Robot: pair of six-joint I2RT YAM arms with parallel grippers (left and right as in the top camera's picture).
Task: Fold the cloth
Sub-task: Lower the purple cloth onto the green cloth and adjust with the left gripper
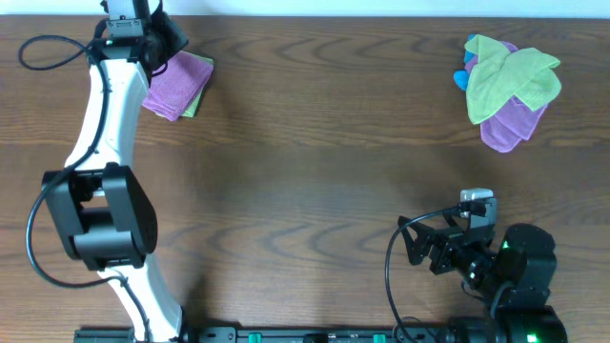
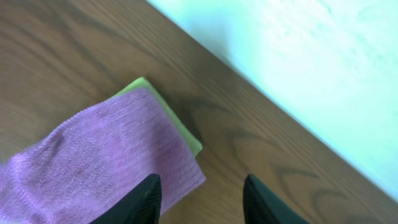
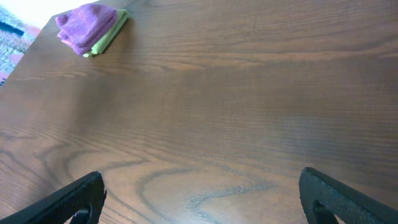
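A folded purple cloth (image 1: pixel 176 84) lies on a folded green cloth (image 1: pixel 199 95) at the table's far left. My left gripper (image 1: pixel 157 43) hangs over their far edge, open and empty; in the left wrist view its fingers (image 2: pixel 202 193) straddle the purple cloth's corner (image 2: pixel 93 168), with the green cloth (image 2: pixel 177 121) peeking out beneath. A loose heap of unfolded cloths lies at the far right: a green one (image 1: pixel 510 78) over a purple one (image 1: pixel 510 126) and a blue one (image 1: pixel 464 74). My right gripper (image 1: pixel 419 246) is open and empty near the front right.
The folded pair also shows in the right wrist view (image 3: pixel 87 28), far from the right fingers (image 3: pixel 202 193). The table's far edge (image 2: pixel 280 115) runs just beyond the left gripper. Cables loop beside both arm bases.
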